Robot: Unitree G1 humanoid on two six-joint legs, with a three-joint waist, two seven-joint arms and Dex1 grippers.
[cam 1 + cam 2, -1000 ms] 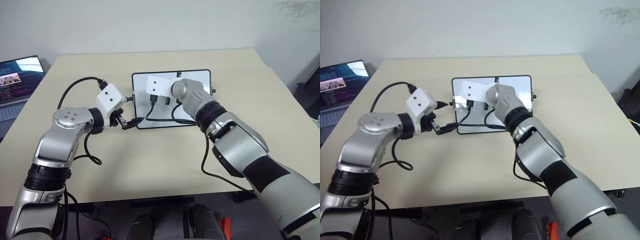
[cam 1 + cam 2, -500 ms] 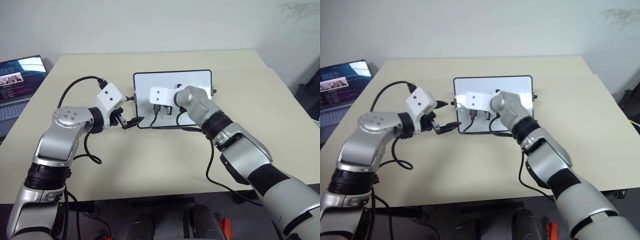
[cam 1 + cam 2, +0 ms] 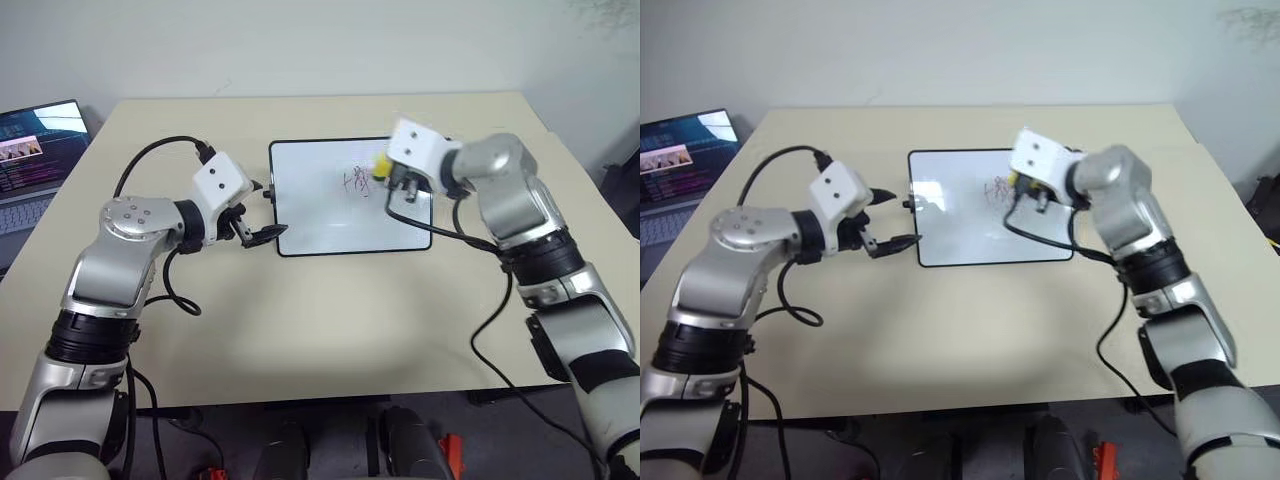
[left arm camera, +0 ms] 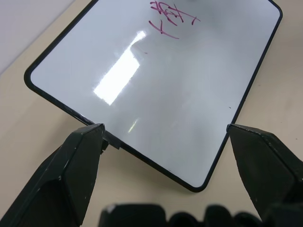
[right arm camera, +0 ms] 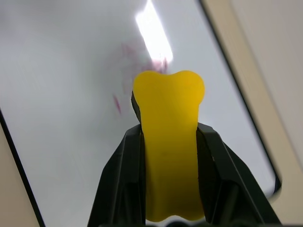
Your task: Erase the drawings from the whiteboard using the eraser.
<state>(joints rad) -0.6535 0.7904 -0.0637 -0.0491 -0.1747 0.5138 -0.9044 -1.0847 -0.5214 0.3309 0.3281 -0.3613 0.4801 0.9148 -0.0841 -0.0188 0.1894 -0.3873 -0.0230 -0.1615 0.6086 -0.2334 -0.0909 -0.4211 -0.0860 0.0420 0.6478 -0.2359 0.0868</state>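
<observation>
The whiteboard [image 3: 320, 210] lies flat in the middle of the table, glossy white with a thin black frame. Red drawings [image 3: 357, 181] sit right of its centre and also appear in the left wrist view as drawings [image 4: 173, 19]. My right gripper [image 3: 384, 172] hovers over the board's upper right part, shut on the yellow eraser [image 5: 169, 156], which is just beside the scribbles. Faint red smears lie on the board under the eraser. My left gripper [image 3: 265, 210] is open at the board's left short side, one of its fingers [image 4: 80, 161] by the frame.
An open laptop [image 3: 35, 140] stands at the table's far left edge. Black cables loop from both wrists over the table. Bare beige tabletop [image 3: 330, 310] stretches in front of the board and to its right.
My right arm swept from the board's left part to its right part with the eraser, uncovering the red scribbles. The left gripper stayed by the board's left side.
</observation>
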